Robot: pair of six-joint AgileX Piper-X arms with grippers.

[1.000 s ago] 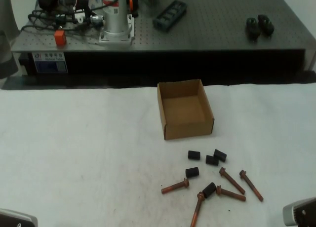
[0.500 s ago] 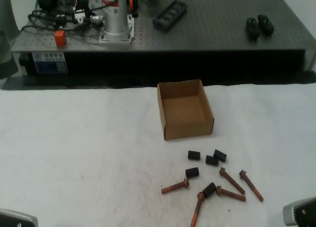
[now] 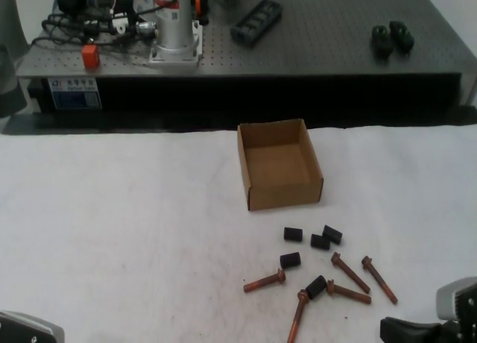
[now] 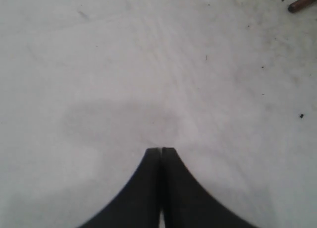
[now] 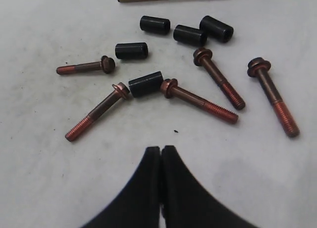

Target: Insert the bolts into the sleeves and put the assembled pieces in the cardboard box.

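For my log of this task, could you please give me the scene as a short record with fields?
Box: open-topped, empty, beyond the parts
Bolts: five, loose on the cloth, none sleeved
Sleeves: five, loose; one lies between two bolt heads
Left jaws: shut, over bare cloth
Right jaws: shut, over cloth just short of the bolts
Progress: nothing assembled yet

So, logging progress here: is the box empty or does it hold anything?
Empty, as far as shows: the high view looks into the open box onto bare cardboard floor; its front wall hides a strip.
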